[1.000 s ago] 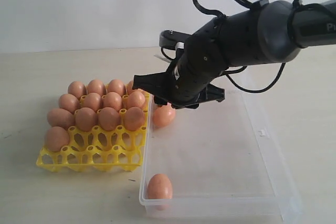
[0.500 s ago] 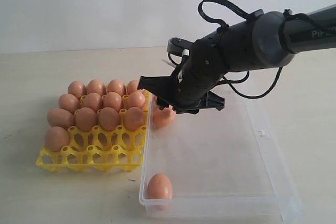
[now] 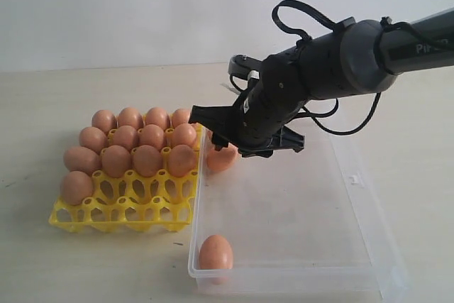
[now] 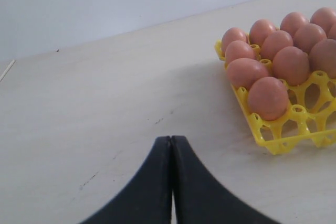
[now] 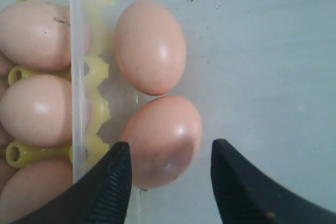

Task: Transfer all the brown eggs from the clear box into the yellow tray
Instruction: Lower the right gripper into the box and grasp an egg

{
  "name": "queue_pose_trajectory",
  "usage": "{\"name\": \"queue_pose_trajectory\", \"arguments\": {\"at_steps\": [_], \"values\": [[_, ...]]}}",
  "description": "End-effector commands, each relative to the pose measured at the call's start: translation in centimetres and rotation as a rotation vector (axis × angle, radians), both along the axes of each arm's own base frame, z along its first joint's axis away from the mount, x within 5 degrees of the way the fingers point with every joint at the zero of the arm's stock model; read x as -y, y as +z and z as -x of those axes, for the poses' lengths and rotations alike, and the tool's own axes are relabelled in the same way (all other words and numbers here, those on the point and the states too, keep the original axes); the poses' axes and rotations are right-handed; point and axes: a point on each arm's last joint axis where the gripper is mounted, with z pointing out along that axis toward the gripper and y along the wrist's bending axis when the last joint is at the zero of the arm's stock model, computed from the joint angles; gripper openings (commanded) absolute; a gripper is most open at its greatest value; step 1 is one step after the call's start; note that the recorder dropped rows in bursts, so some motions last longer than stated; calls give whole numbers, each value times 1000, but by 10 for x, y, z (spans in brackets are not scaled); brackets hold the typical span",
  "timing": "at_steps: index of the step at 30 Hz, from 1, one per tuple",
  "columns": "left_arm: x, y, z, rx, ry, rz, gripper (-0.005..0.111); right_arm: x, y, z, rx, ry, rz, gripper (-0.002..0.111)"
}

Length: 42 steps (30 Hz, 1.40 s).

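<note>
The yellow tray stands on the left with several brown eggs in its rear cups. Beside it on the right lies the clear box. My right gripper hangs open just above an egg by the box's left wall. In the right wrist view its fingers straddle that egg without touching it, and a second egg lies right behind. One more egg rests in the box's front left corner. My left gripper is shut and empty, well above the table, left of the tray.
The box's thin left wall runs close beside the right gripper's left finger, with tray eggs just past it. The tray's front row has open cups. A latch tab sits on the box's right rim.
The right arm has come down and a little to the right, so its open gripper now sits lower over the egg by the box's left wall. The eggs have not moved.
</note>
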Motion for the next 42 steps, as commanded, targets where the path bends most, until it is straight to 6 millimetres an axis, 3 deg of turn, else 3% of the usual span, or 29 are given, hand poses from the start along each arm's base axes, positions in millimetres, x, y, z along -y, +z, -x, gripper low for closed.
{"name": "queue_pose_trajectory", "arguments": {"at_steps": [1, 15, 21, 27, 31, 37, 40, 42], "values": [[0, 2, 0, 16, 3, 4, 0, 0, -8, -2, -1, -3, -15, 47], [0, 2, 0, 16, 3, 4, 0, -3, -33, -5, -12, 18, -8, 47], [0, 2, 0, 16, 3, 4, 0, -4, -36, -7, 18, 62, 4, 64], [0, 2, 0, 16, 3, 4, 0, -4, -35, -10, 49, 68, -6, 62], [0, 2, 0, 16, 3, 4, 0, -2, -35, -13, 66, 74, -4, 48], [0, 2, 0, 16, 3, 4, 0, -1, -35, -13, 71, 104, 15, 0], [0, 2, 0, 16, 3, 4, 0, 0, -32, -10, 58, 145, 46, 0], [0, 2, 0, 16, 3, 4, 0, 3, -17, -6, 85, 219, 82, 0]]}}
